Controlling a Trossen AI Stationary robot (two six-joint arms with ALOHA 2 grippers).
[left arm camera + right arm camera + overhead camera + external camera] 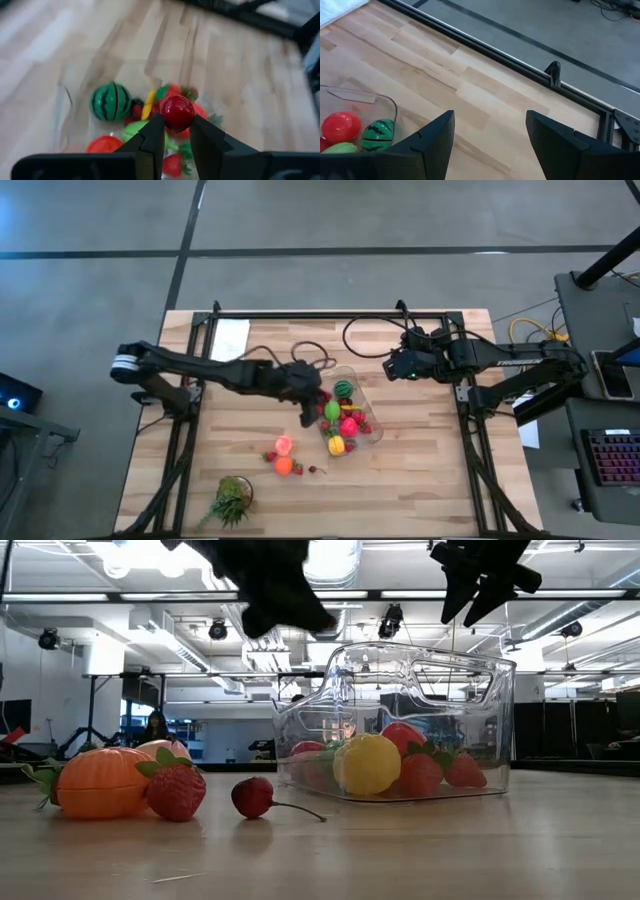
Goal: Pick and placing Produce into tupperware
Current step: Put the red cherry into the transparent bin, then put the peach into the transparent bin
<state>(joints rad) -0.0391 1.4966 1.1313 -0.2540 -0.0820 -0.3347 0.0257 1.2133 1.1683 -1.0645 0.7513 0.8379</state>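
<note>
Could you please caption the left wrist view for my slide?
Left gripper shut on a red cherry, above the partly filled tupperware.

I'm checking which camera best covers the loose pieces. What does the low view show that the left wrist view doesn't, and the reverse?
Only the low view shows the loose produce on the table: an orange piece, a strawberry and a cherry, left of the tupperware.

Only the left wrist view shows the left gripper shut on a small red piece above the tupperware, and a toy watermelon inside.

Both show the clear tupperware holding red and yellow produce.
</note>
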